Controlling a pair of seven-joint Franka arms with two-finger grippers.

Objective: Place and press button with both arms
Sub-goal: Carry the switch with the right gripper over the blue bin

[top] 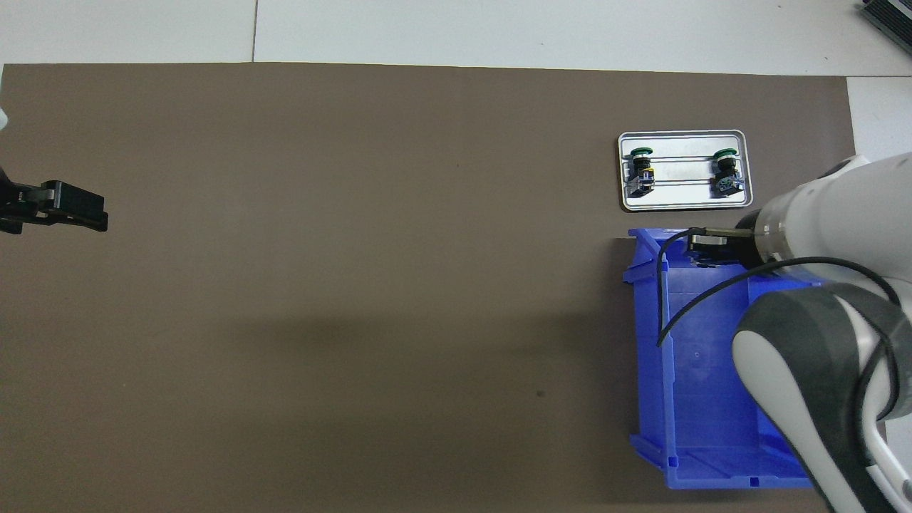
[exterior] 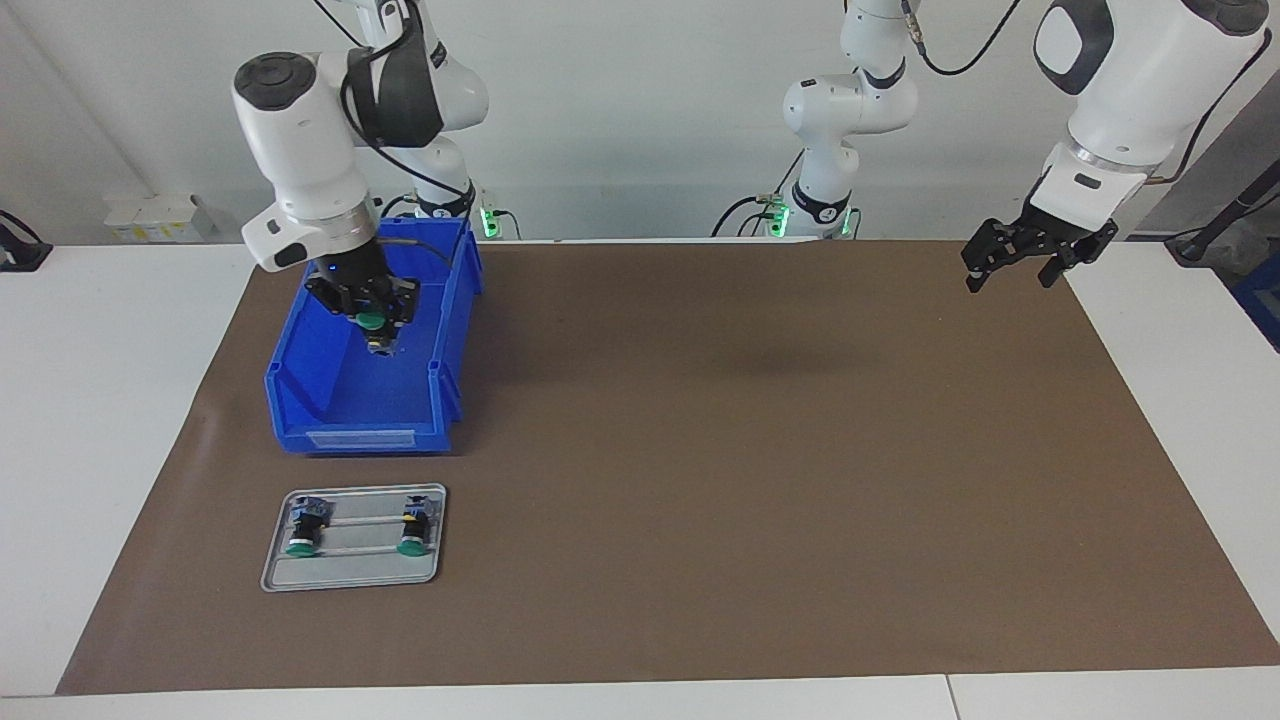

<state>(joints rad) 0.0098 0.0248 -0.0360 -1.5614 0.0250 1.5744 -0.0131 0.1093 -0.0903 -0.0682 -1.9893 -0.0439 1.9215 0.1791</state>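
Observation:
My right gripper [exterior: 368, 312] is shut on a button [exterior: 375, 335] with a green cap and hangs over the inside of the blue bin [exterior: 330, 420]. In the overhead view the right arm's wrist [top: 805, 214] covers that gripper and the button. Two more buttons [exterior: 302, 530] [exterior: 413, 527] lie on a small metal tray [exterior: 350, 575], farther from the robots than the bin; they also show from above as buttons [top: 641, 167] [top: 725, 171] on the tray [top: 684, 203]. My left gripper [exterior: 1008, 280] waits open and raised over the mat's corner at the left arm's end, its fingers [top: 68, 206] holding nothing.
The open-topped blue bin [top: 648, 356] stands at the right arm's end of the brown mat [exterior: 760, 480]. White table surface [exterior: 100, 400] surrounds the mat.

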